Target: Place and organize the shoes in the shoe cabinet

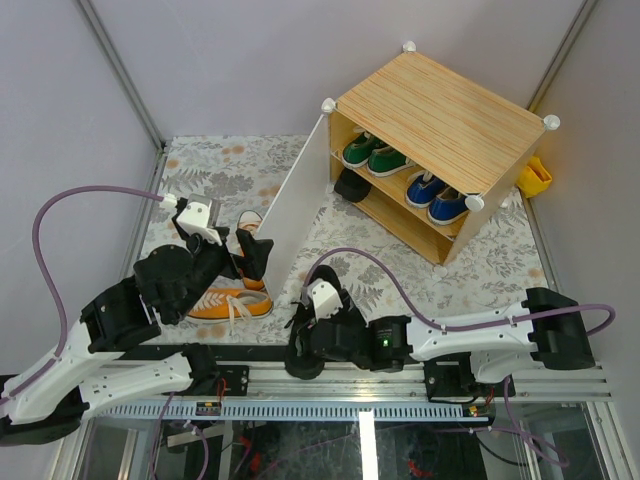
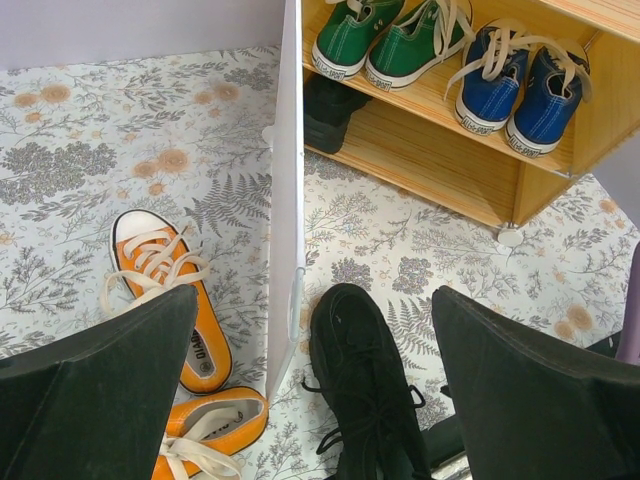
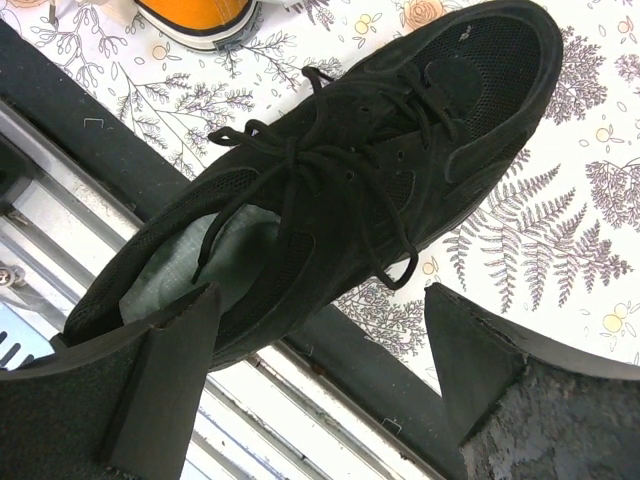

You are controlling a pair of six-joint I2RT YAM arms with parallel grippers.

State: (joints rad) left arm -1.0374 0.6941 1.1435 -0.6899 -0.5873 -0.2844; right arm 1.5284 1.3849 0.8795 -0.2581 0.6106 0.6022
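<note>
- The black shoe [image 3: 370,170] lies on its sole at the near edge of the floral counter [image 2: 120,150]. Its heel overhangs the black rail [image 3: 100,150] and its toe points toward the shoe cabinet [image 1: 440,110].
- The right hand [image 3: 325,310] hangs over the shoe's heel half, spread wide and gripping nothing.
- The left hand [image 2: 312,310] is also wide open and empty, above the orange sneakers [image 2: 190,340] to the left of the open door [image 1: 290,215].
- My judgement on handling: the shoe is light, with a soft mesh upper that would give under a squeeze. The firmer heel collar or the sole's sides look the surest hold, and the loose laces could snag.
- Its mate [image 2: 325,110] sits on the lower shelf. The green sneakers [image 2: 385,35] and blue sneakers [image 2: 520,80] fill the upper one.
</note>
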